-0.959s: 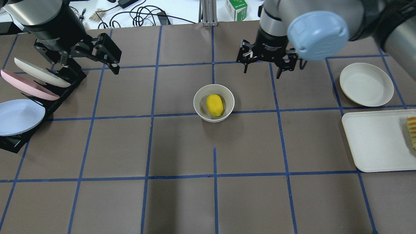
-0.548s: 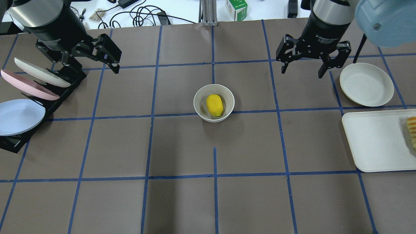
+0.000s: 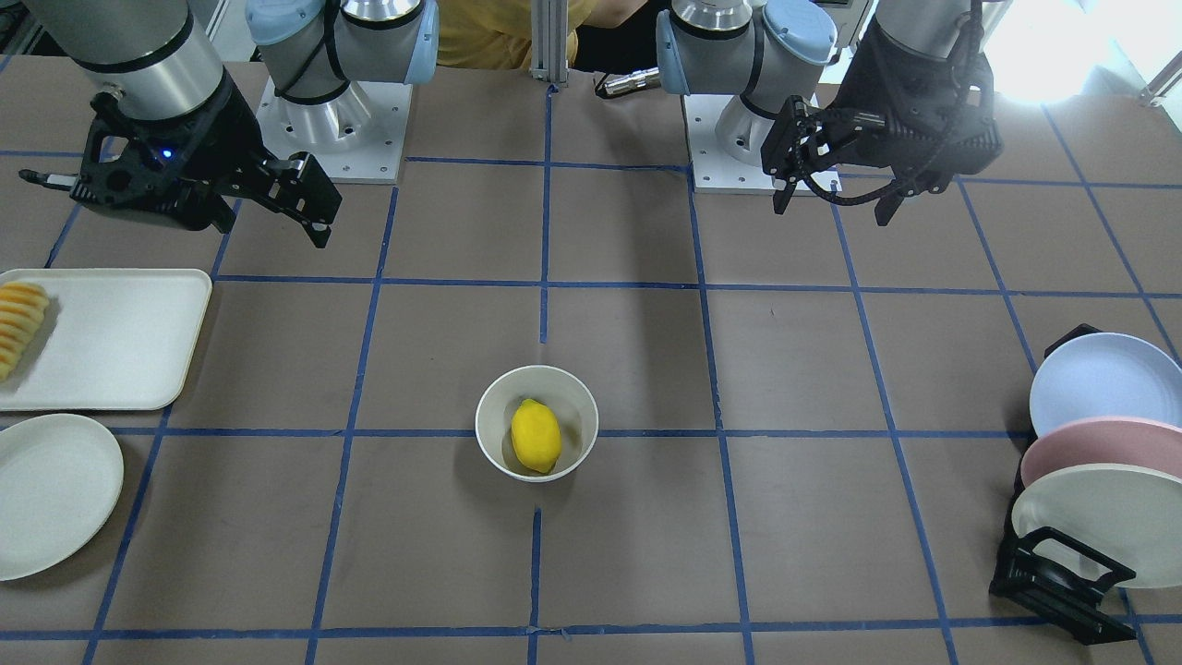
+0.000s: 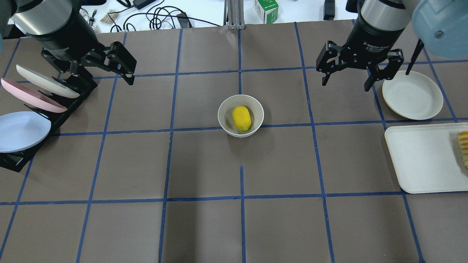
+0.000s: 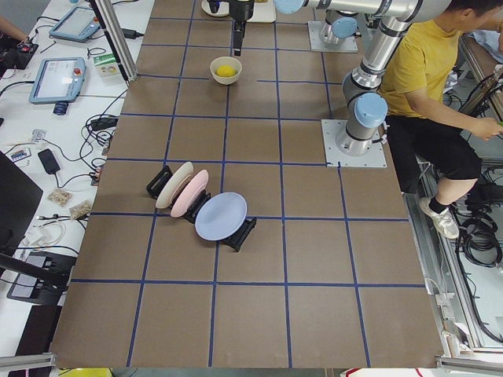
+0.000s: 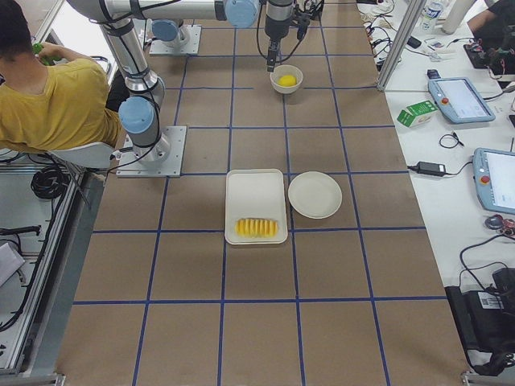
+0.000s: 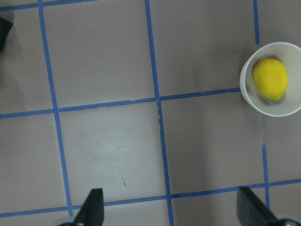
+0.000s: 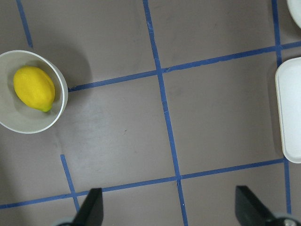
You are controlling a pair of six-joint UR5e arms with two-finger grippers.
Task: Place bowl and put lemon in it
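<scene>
The off-white bowl (image 4: 223, 114) stands upright near the middle of the table, with the yellow lemon (image 4: 241, 118) lying inside it. Both also show in the front view, bowl (image 3: 494, 416) and lemon (image 3: 536, 436). My left gripper (image 3: 829, 211) is open and empty, well above the table and far to the bowl's left as seen from overhead. My right gripper (image 4: 345, 86) is open and empty, raised to the bowl's right beside the flat plate. The left wrist view shows the bowl (image 7: 249, 96) at its right edge; the right wrist view shows the bowl (image 8: 28, 123) at its left edge.
A flat off-white plate (image 4: 412, 95) lies at the right. A white tray (image 4: 420, 157) in front of it holds sliced striped food (image 4: 463, 146). A black rack (image 4: 78, 87) with three plates stands at the left edge. A seated person (image 5: 432, 71) is beside the robot.
My right gripper has moved to the right, away from the bowl and toward the flat plate, staying open. The left arm, bowl and lemon have barely moved.
</scene>
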